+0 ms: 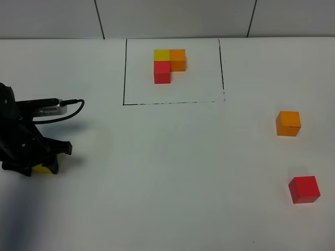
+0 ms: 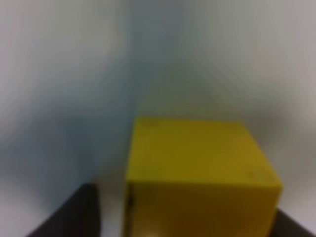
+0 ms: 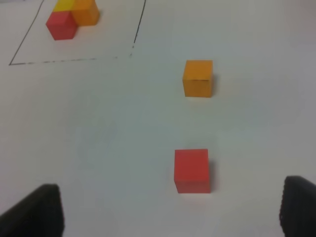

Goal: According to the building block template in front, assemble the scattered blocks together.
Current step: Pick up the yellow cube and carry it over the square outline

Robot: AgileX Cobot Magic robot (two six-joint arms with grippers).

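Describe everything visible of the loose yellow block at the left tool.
The yellow block is a plain, matte, sharp-edged cube, blurred in the close view. It sits flat on the white table at the near left. The left tool straddles it: one dark finger shows a gap beside it; contact on the other side cannot be told. From above, the arm hides most of it.

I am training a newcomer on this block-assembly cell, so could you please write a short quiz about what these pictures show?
1. True or false: the small loose red cube lies inside the thin black drawn rectangle.
2. The black left gripper straddles a loose cube of which colour? A red, B yellow, C orange.
3. Fill in: in the framed three-cube template, the red cube sits directly in front of the ___ cube.
Key: 1 false; 2 B; 3 yellow.
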